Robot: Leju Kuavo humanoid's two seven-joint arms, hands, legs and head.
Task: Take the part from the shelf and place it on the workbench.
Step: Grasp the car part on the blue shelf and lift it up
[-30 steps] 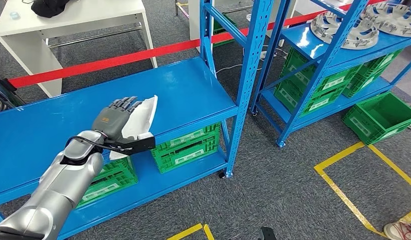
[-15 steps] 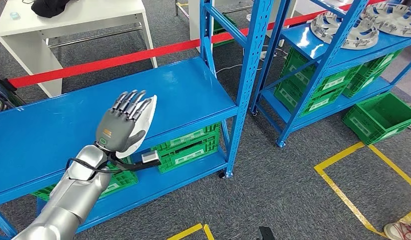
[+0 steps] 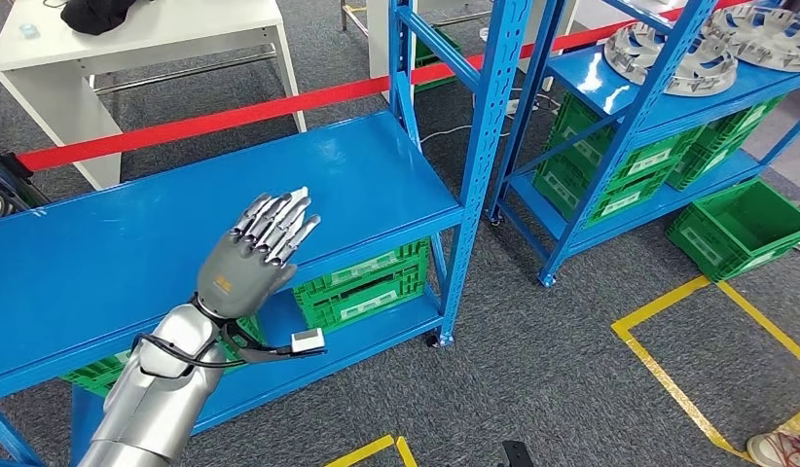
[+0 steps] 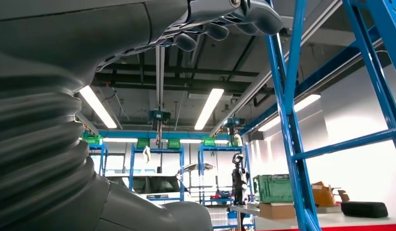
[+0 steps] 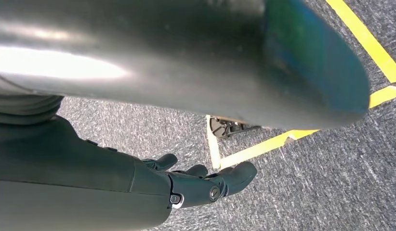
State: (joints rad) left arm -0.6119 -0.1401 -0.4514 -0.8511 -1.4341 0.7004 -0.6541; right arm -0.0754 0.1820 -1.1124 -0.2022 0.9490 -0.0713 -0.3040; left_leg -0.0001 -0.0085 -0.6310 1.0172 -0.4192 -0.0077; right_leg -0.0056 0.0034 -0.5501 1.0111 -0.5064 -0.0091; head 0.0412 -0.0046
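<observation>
The white part (image 3: 297,197) lies flat on the blue shelf board (image 3: 104,243), near its front edge and toward the upright post (image 3: 484,146) at the board's right end. I think it is kept so close to the edge so that a hand can come under or around it from the aisle side without reaching deep into the rack.

The left hand (image 3: 252,255) is stretched out over the same board, directly above the part, so from the head view just a small white corner is visible past the fingertips (image 3: 301,226). The back of the hand faces up, the fingers are straight and a little spread. It looks not closed on anything, but whether the palm or thumb touches the part I cannot tell. The silver forearm rises toward the board from below its front edge, at a slant, with the wrist roughly at the level of the edge.

The right hand (image 5: 205,185) hangs low, away from the shelf, above the grey carpet (image 5: 307,192) with yellow tape lines. Its fingers are loosely curled and hold nothing.
</observation>
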